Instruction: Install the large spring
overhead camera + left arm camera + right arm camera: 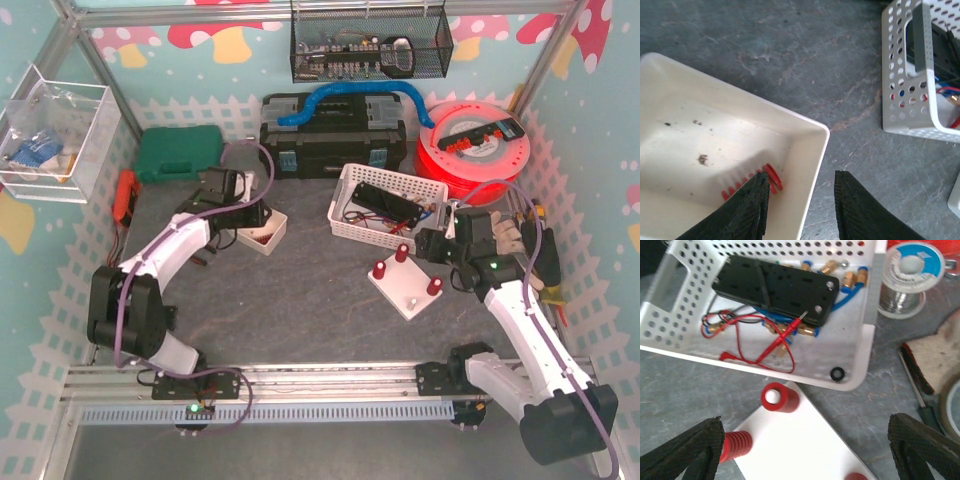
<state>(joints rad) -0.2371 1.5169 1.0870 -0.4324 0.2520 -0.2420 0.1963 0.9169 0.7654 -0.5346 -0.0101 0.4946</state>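
Observation:
A small white bin (262,233) holds a red spring (771,179), lying against its near wall and partly hidden by a finger. My left gripper (801,202) is open over the bin's corner, one finger inside, the other outside. A white base plate (408,286) carries three upright red springs (380,271) on posts and one bare post. My right gripper (802,447) is open wide above the plate's far corner, with red springs (780,396) below it. It holds nothing.
A white perforated basket (345,210) with a black power strip and wires stands behind the plate. A black toolbox (335,130), green case (180,152) and red filament spool (475,150) line the back. A solder reel (907,272) and tools lie right.

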